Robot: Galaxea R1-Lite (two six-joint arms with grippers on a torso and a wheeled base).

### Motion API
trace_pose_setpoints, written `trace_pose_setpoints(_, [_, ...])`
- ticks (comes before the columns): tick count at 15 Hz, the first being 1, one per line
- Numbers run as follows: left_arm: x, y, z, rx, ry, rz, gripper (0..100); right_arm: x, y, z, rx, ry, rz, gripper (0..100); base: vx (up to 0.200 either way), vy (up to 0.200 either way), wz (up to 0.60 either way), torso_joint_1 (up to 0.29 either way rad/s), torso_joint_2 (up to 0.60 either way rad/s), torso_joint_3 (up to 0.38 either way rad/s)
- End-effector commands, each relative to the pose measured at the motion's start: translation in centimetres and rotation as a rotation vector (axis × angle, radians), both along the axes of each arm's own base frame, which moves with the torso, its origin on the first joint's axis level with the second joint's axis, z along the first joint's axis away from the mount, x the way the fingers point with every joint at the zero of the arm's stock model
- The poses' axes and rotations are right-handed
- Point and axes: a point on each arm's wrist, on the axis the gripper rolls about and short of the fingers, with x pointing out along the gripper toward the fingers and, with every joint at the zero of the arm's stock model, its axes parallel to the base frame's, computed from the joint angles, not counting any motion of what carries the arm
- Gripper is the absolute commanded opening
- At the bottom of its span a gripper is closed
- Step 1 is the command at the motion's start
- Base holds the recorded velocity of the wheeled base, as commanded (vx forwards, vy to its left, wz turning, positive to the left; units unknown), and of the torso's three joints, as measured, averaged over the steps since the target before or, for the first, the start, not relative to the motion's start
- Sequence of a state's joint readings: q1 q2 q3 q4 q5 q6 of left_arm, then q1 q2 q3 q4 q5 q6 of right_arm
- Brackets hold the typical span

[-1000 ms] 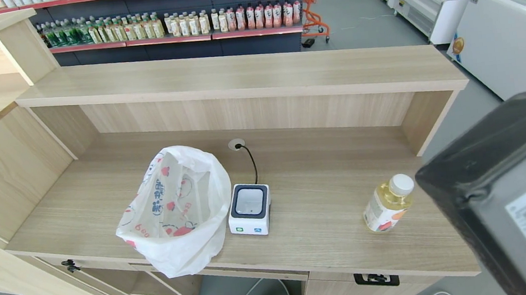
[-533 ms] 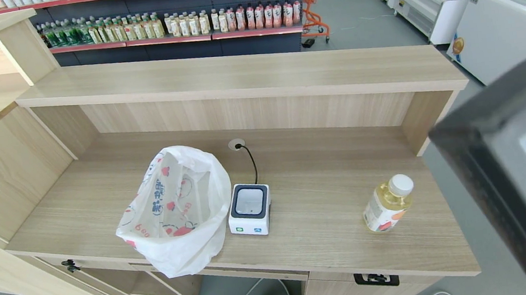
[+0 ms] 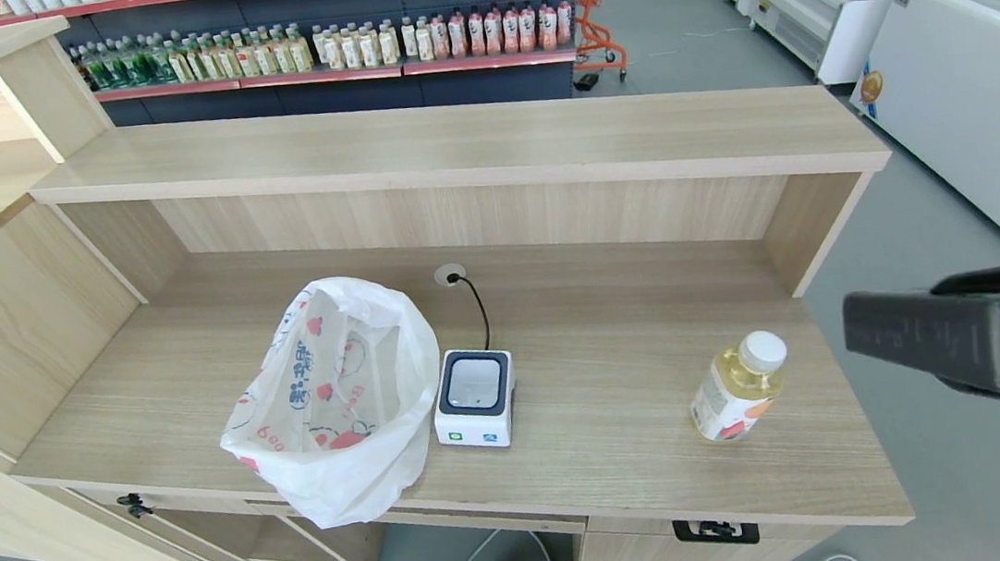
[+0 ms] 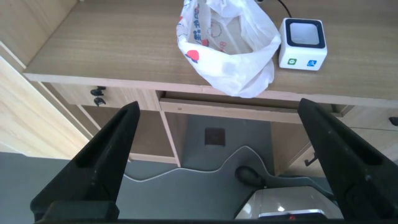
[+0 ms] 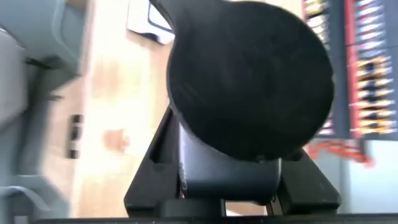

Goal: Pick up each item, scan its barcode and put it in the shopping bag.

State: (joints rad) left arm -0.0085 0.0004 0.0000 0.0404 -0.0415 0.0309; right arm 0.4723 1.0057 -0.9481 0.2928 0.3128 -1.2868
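1. The bottle (image 3: 740, 385) stands on the wooden counter (image 3: 618, 342), in the lower right of the head view. It has yellow drink inside and a white cap. Nothing touches it.
2. The scanner (image 3: 475, 397) is a small white box with a dark top. It sits near the middle of the head view, well apart from the bottle. A black cable (image 3: 477, 306) runs from it to a hole in the counter.
3. The shopping bag (image 3: 331, 400) is white with red prints, and its mouth is open. It sits just left of the scanner, at the counter's front edge.
4. The left gripper (image 4: 224, 165) hangs in front of the counter, over the grey floor. Its two dark fingers (image 4: 109, 155) are spread wide and hold nothing.
5. The right arm (image 3: 980, 341) pokes in at the right edge of the head view, beside the bottle but not touching it. Its gripper is closed on a dark object.
6. Shelves of drinks (image 3: 327, 48) line the top of the head view.
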Motion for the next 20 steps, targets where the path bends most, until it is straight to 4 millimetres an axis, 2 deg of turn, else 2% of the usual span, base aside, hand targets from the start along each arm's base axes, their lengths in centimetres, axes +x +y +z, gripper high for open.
trace_pose_setpoints(1, [0.0,0.0,0.0,0.0,0.001,-0.001,100,-1.0,-2.4,0.2,0.235,0.37,-0.1,0,0.0,0.0,0.0,0.0,0.0,0.0])
trace_pose_setpoints(2, [0.0,0.0,0.0,0.0,-0.001,-0.001,100,-0.9,-2.6,0.3,0.33,0.461,-0.171,0,0.0,0.0,0.0,0.0,0.0,0.0])
trace_pose_setpoints(3, [0.0,0.0,0.0,0.0,0.001,-0.001,100,-0.4,-2.5,0.8,0.529,0.628,-0.271,0,0.0,0.0,0.0,0.0,0.0,0.0])
trace_pose_setpoints(5, [0.0,0.0,0.0,0.0,0.001,-0.001,100,1.9,-1.9,0.4,0.881,0.903,-0.389,0,0.0,0.0,0.0,0.0,0.0,0.0])
trace_pose_setpoints(6, [0.0,0.0,0.0,0.0,0.001,-0.001,100,3.6,-1.5,-0.2,1.063,0.995,-0.408,0,0.0,0.0,0.0,0.0,0.0,0.0])
trace_pose_setpoints(8, [0.0,0.0,0.0,0.0,-0.001,-0.001,100,5.9,-1.0,-2.0,1.291,1.059,-0.395,0,0.0,0.0,0.0,0.0,0.0,0.0])
trace_pose_setpoints(9, [0.0,0.0,0.0,0.0,0.001,-0.001,100,6.0,-0.9,-2.7,1.311,1.063,-0.399,0,0.0,0.0,0.0,0.0,0.0,0.0])
trace_pose_setpoints(10, [0.0,0.0,0.0,0.0,0.001,-0.001,100,5.6,-0.4,-4.7,1.303,1.087,-0.426,0,0.0,0.0,0.0,0.0,0.0,0.0])
trace_pose_setpoints(11, [0.0,0.0,0.0,0.0,0.001,-0.001,100,5.3,-0.3,-5.5,1.292,1.103,-0.442,0,0.0,0.0,0.0,0.0,0.0,0.0])
trace_pose_setpoints(15, [0.0,0.0,0.0,0.0,0.001,-0.001,100,5.0,-0.1,-6.3,1.27,1.134,-0.447,0,0.0,0.0,0.0,0.0,0.0,0.0])
trace_pose_setpoints(20, [0.0,0.0,0.0,0.006,-0.001,-0.001,100,4.9,0.0,-6.1,1.264,1.122,-0.438,0,0.0,0.0,0.0,0.0,0.0,0.0])
